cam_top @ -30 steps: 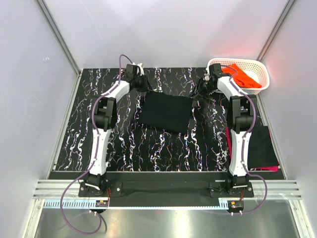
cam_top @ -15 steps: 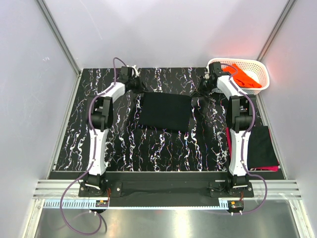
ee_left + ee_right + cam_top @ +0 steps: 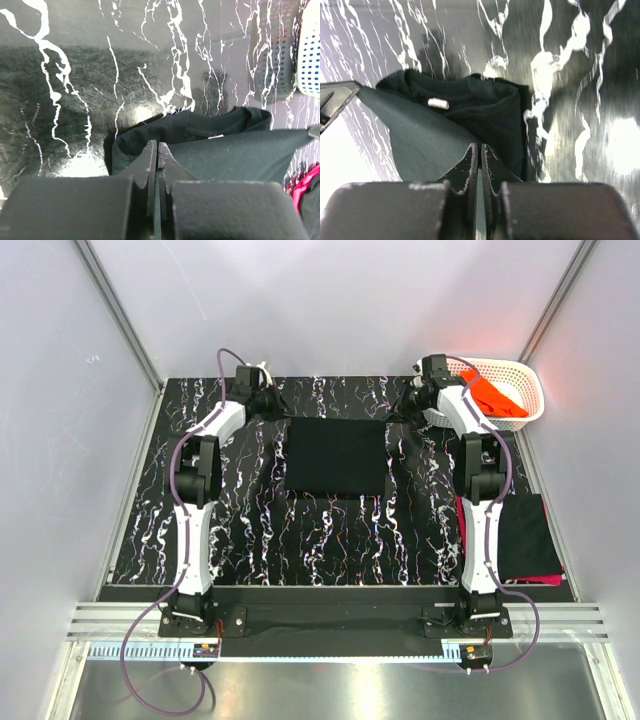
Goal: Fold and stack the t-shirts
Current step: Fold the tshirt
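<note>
Since one second ago both arms have reached farther and spread apart, and the black t-shirt [image 3: 336, 457], then skewed, now lies square to the table [image 3: 230, 520] edges at centre far.

The left gripper [image 3: 157, 146] is clenched on this shirt's far left portion, the right gripper [image 3: 480, 147] likewise on its far right. In both wrist views the jaws meet with dark cloth issuing from them, stretched between the two. The bunched collar, with a white neck label [image 3: 216, 136], sits beyond the fingertips.

From above, the gripper tips are hard to separate from the dark table.

At far right, the basket [image 3: 530, 368] holds an orange t-shirt [image 3: 497, 397], partly masked by the right arm. At near right, a second black t-shirt [image 3: 528, 530] covers a magenta t-shirt [image 3: 540, 580], of which only an edge shows.
</note>
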### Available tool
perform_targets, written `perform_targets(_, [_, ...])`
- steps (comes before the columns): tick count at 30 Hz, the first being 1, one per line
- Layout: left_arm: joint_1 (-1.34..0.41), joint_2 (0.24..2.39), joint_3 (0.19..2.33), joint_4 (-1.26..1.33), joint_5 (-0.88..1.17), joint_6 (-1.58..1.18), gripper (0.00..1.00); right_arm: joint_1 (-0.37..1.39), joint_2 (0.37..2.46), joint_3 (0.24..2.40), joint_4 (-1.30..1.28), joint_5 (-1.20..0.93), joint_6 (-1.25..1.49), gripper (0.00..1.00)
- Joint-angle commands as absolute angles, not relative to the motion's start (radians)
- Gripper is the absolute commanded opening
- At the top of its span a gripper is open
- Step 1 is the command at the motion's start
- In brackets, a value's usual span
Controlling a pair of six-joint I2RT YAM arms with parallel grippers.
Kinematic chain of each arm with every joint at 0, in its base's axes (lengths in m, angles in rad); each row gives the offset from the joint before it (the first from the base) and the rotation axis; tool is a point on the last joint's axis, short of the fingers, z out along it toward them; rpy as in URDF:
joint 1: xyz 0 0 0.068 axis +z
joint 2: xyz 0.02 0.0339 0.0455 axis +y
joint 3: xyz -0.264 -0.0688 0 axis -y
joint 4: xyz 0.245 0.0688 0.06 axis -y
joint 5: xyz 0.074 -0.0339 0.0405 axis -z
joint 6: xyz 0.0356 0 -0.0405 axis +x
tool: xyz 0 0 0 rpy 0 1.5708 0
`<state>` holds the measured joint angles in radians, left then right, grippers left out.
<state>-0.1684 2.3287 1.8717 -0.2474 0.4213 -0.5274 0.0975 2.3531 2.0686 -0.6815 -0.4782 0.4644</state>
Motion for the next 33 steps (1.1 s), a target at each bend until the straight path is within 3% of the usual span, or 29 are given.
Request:
perform_targets(1, [-0.143, 2.38, 1.98, -0.233, 0.411, -0.543, 0.0, 0.094, 2.451, 2.187, -0.67, -0.5, 0.471, 0.14])
perform_targets(3, [-0.14, 2.401, 2.014, -0.239, 0.405, -0.545, 0.01, 0.095, 2.489, 2.235, -0.681, -0.489, 0.469, 0.19])
perform_targets(4, [-0.14, 2.41, 2.022, -0.239, 0.396, -0.543, 0.1, 0.095, 2.522, 2.285, -0.686, -0.486, 0.462, 0.21])
perform_targets(6, [-0.133, 2.427, 2.037, -0.242, 0.39, -0.532, 0.14, 0.094, 2.555, 2.347, -0.699, -0.471, 0.454, 0.24])
perform_targets(8, [-0.124, 2.428, 2.062, -0.252, 0.367, -0.52, 0.25, 0.094, 2.605, 2.46, -0.739, -0.456, 0.439, 0.34])
perform_targets(12, [-0.101, 2.392, 2.111, -0.311, 0.338, -0.496, 0.34, 0.092, 2.646, 2.631, -0.827, -0.42, 0.408, 0.46])
perform_targets(14, [-0.091, 2.359, 2.108, -0.333, 0.327, -0.486, 0.43, 0.091, 2.614, 2.637, -0.842, -0.407, 0.405, 0.52])
perform_targets(18, [-0.08, 2.22, 2.016, -0.364, 0.372, -0.465, 0.43, 0.092, 2.498, 2.547, -0.854, -0.396, 0.403, 0.55])
perform_targets(23, [-0.103, 2.102, 1.783, -0.2, 0.609, -0.583, 0.29, 0.095, 2.418, 2.447, -0.845, -0.499, 0.454, 0.53])
perform_targets(27, [-0.155, 2.002, 1.498, 0.047, 0.676, -0.713, 0.22, 0.123, 2.441, 2.439, -0.833, -0.58, 0.469, 0.32])
perform_targets(30, [-0.202, 1.956, 1.395, 0.048, 0.686, -0.701, 0.18, 0.135, 2.468, 2.43, -0.825, -0.577, 0.472, 0.21])
perform_targets(33, [-0.221, 1.912, 1.297, 0.049, 0.677, -0.681, 0.15, 0.138, 2.506, 2.433, -0.809, -0.584, 0.482, 0.16])
